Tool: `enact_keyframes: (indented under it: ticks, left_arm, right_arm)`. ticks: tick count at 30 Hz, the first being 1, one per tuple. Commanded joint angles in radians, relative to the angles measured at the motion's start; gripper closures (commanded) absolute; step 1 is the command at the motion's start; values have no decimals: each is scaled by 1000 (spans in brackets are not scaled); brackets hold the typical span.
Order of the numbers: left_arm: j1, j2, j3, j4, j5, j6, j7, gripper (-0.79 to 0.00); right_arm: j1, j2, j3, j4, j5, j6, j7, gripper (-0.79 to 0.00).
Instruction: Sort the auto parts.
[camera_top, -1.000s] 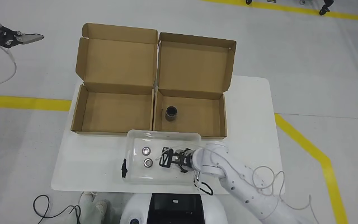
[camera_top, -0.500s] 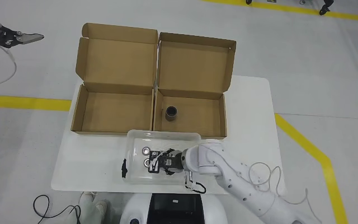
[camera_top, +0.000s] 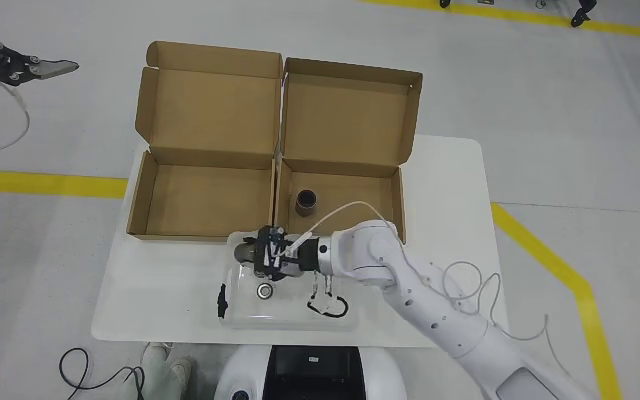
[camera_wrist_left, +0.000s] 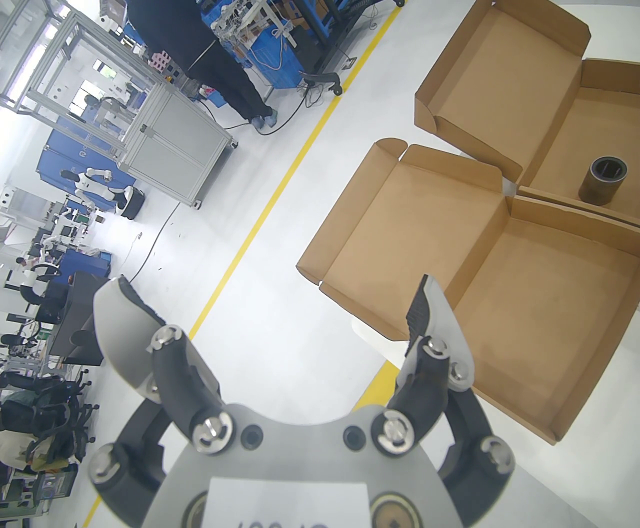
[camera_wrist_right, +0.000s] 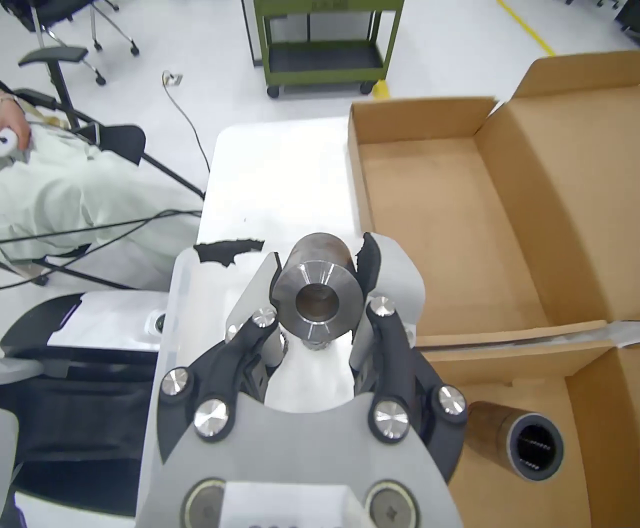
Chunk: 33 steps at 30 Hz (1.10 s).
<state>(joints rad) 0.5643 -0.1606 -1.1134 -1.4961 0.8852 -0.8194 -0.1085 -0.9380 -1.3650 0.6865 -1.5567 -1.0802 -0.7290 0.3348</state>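
One bushing (camera_wrist_right: 320, 300) gripped by right hand (camera_wrist_right: 320, 265) | lifted from tray (camera_top: 285, 308) | left hand (camera_wrist_left: 272, 300) wide

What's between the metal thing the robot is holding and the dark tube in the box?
In the top view, only the clear tray's rim and the box's front wall lie between the metal cylinder in the right gripper and the dark tube.

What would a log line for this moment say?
right hand: shut on steel bushing, above clear tray | left hand: open, holding nothing | right cardboard box: one linear bearing inside
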Motion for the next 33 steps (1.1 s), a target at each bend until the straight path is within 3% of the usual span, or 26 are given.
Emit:
enact_keyframes:
  ticks: [1, 10, 22, 33]
  left_arm:
    - [0, 0, 0, 0, 0, 0, 0, -785]
    - [0, 0, 0, 0, 0, 0, 0, -785]
    - [0, 0, 0, 0, 0, 0, 0, -785]
    - [0, 0, 0, 0, 0, 0, 0, -785]
  right_arm:
    - [4, 3, 22, -4, -10, -5, -30, 0]
    - [23, 21, 142, -39, 30, -91, -182, 0]
    - [43, 37, 269, -138, 38, -103, -280, 0]
    - [104, 48, 358, -209, 58, -137, -277, 0]
